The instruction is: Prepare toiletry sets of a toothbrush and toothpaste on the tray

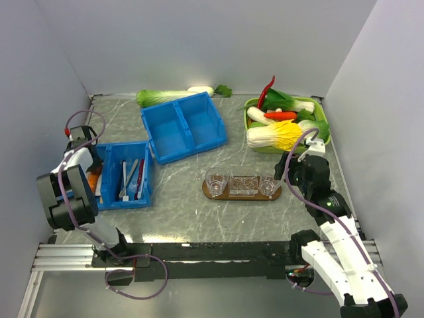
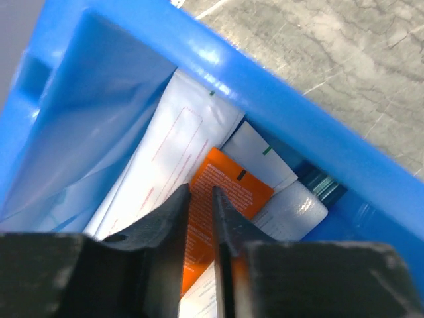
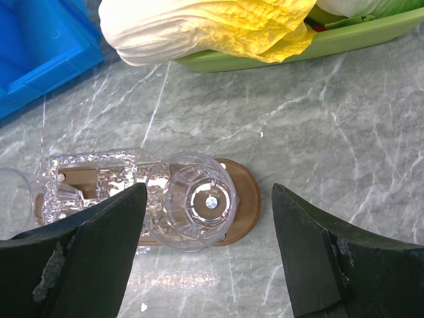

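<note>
Deep in the blue bin [image 2: 298,126], left gripper [image 2: 201,193] sits narrow over an orange tube [image 2: 230,189], grip unclear; right gripper [image 3: 209,193] wide apart.

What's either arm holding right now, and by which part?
Right gripper: nothing, jaws wide open over the end cup. Left gripper: jaws nearly shut astride an edge of the orange packet in the blue bin; a hold cannot be told.

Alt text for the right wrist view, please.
The right gripper, jaws wide open, hangs over a clear cup standing at the rounded end of the brown wooden tray on a grey marbled table. Beyond lie a green tray holding a pale cabbage and the corner of a blue bin.
</note>
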Controlling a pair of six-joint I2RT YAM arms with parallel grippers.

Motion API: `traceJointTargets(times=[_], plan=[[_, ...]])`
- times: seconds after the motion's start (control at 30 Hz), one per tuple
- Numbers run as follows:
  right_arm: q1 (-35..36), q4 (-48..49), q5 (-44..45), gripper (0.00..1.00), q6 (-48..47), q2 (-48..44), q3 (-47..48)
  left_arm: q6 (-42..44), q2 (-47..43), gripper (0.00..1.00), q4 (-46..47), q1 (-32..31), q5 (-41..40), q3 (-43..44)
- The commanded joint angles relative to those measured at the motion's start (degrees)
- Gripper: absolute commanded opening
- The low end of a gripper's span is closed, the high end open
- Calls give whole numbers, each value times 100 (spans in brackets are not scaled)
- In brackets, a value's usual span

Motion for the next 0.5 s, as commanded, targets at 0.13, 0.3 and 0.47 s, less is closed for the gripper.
traceJointTargets(times=[0.13, 0.3, 0.47], plan=[[22, 133, 80, 83, -58, -37, 193, -318, -1069, 32, -329, -76, 275, -342], [22, 159, 72, 83, -58, -45, 158, -651, -1325, 59, -864, -76, 162, -80], [30, 176, 10, 83, -67, -28, 176, -1082, -615, 70, -1558, 20, 126, 210]])
